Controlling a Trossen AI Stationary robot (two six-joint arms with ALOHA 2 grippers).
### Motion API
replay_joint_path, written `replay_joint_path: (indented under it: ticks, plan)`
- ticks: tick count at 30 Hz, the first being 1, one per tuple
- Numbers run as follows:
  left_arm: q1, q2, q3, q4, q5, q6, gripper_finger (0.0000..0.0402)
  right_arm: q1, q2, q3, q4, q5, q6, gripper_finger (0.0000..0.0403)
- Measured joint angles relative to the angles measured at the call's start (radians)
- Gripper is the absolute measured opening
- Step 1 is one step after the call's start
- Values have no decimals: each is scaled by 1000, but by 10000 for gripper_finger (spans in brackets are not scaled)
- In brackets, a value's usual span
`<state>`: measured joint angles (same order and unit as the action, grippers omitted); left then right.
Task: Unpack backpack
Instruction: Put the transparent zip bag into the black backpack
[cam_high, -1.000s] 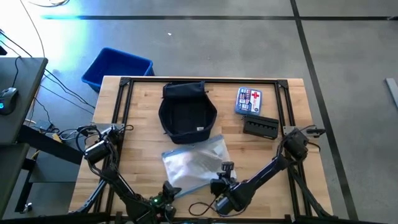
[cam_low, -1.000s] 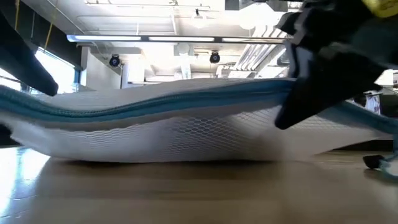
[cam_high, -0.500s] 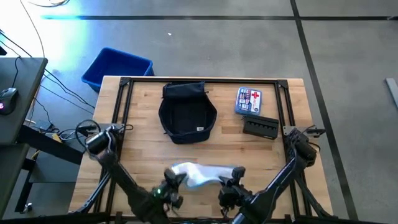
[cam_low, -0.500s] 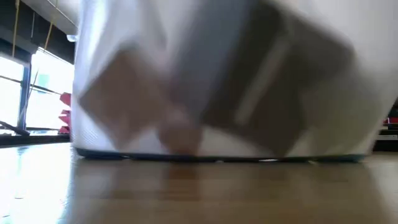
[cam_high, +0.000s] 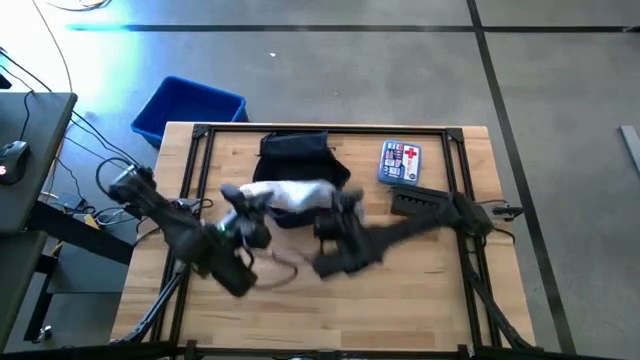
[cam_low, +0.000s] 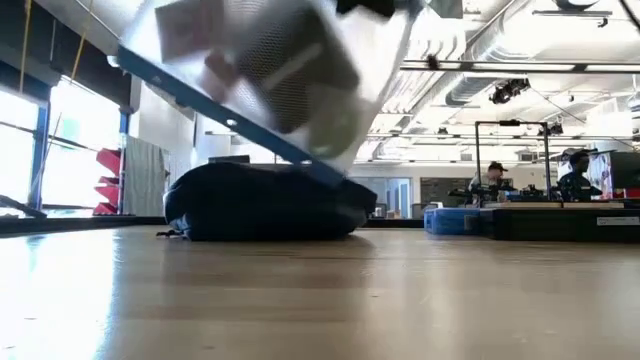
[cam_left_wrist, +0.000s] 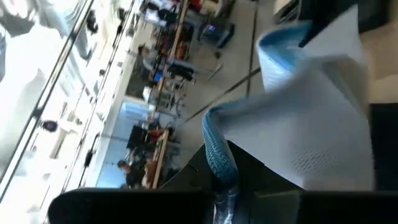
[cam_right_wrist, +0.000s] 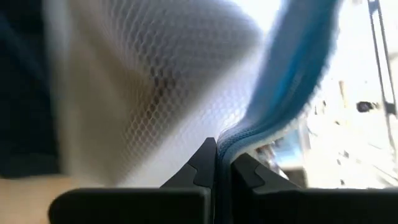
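The backpack (cam_high: 297, 160) lies at the far middle of the worktop (cam_high: 400, 290). It is dark blue, soft and floppy. Both hands are up in the air just in front of it, and together they hold a clear mesh pouch (cam_high: 290, 195) with a blue zip edge over its near side.

The left hand (cam_high: 243, 203) is clenched on one end of the pouch. The right hand (cam_high: 335, 207) is clenched on the other end. In the right wrist view the right hand's fingers (cam_right_wrist: 200, 165) pinch the blue edge tight.

A small box with a red cross (cam_high: 400, 162) lies to the right of the backpack. Its writing is too small to read. A flat black case (cam_high: 418, 203) lies just in front of that box. A blue bin (cam_high: 188, 108) stands on the floor past the worktop's far left corner.

The low view shows the backpack sitting flat on the worktop, with the pouch hanging tilted above it. It also shows people far back in the room, which the high view does not show.
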<state>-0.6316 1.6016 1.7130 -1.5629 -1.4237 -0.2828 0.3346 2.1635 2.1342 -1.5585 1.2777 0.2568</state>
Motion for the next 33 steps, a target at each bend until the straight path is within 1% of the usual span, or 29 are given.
replay_joint_path:
  ticks: [3, 4, 6, 9, 12, 14, 17, 19, 21, 22, 24, 27, 30, 32, 33]
  plan:
    - [34, -56, 0, 31, 17, 38, 0, -116, -5, 1, 60, -3, -141, 0]
    - [36, -66, -1, 52, 24, 72, 0, -149, -11, -1, 92, -27, -200, 0]
    - [40, -82, -2, 98, 32, 182, 0, -206, -32, -2, 194, -131, -346, 0]
    - [50, -103, -2, 211, 20, 389, 0, -267, -71, 0, 408, -318, -574, 0]
    - [78, -127, 0, 343, -21, 584, 0, -295, -115, 19, 593, -412, -734, 0]
    - [116, -151, 0, 417, -20, 716, 0, -324, -144, 29, 671, -481, -812, 0]
    - [192, -206, 0, 482, 23, 842, 0, -399, -156, 32, 729, -620, -837, 0]
    - [237, -247, 0, 489, 80, 897, 0, -457, -150, 16, 747, -745, -814, 0]
    - [285, -282, 0, 499, 170, 964, 0, -505, -145, -25, 798, -848, -815, 0]
    - [306, -296, 0, 502, 226, 997, 0, -524, -144, -56, 836, -883, -835, 0]
    - [343, -316, -1, 512, 322, 1050, 0, -552, -142, -131, 946, -931, -907, 0]
    - [393, -322, -1, 514, 400, 1058, 0, -593, -140, -219, 1115, -994, -973, 0]
    - [439, -314, -18, 518, 515, 1008, 0, -634, -143, -301, 1228, -1078, -978, 0]
    - [470, -301, -58, 524, 603, 976, 0, -652, -143, -364, 1261, -1095, -956, 0]
    - [481, -291, -82, 536, 622, 958, 0, -659, -142, -393, 1265, -1096, -953, 0]
